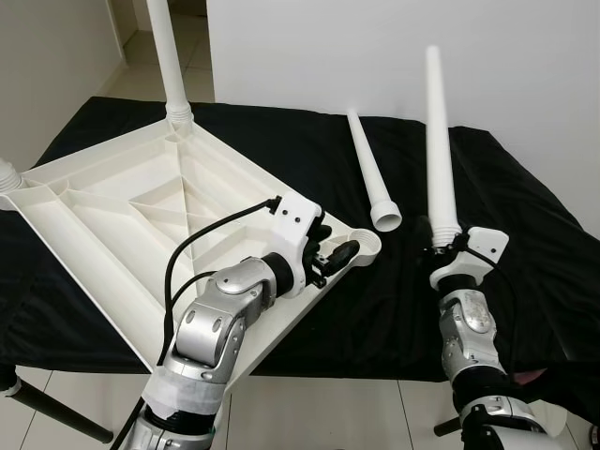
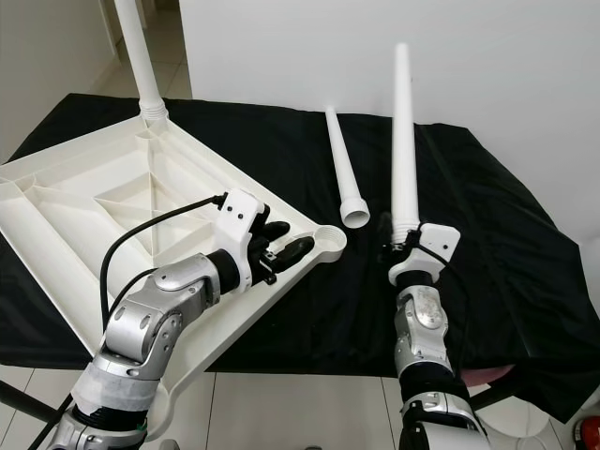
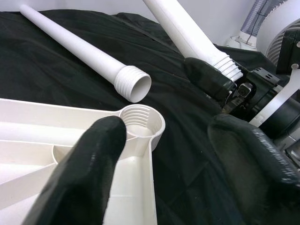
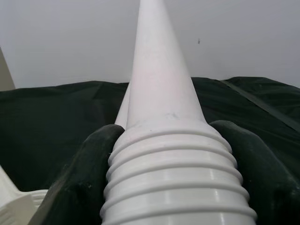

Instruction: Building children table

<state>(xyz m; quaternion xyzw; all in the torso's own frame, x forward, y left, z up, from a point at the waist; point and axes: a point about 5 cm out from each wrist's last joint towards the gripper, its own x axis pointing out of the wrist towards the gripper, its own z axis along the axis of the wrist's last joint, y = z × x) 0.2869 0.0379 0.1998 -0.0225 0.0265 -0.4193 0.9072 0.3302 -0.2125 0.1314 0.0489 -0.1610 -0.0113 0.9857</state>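
The right gripper was clamped on an upright leg; the left gripper, fingers apart, hovered over the tabletop near its empty socket. The threads should be lined up squarely before turning.

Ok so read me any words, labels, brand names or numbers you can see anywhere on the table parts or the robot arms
None: no readable text in any view.
Tabletop: bare white plastic, no print.
Held leg in the right end effector: plain, only screw threads.
Loose leg on the black cloth: plain.
Left end effector and its white mount: no markings legible.
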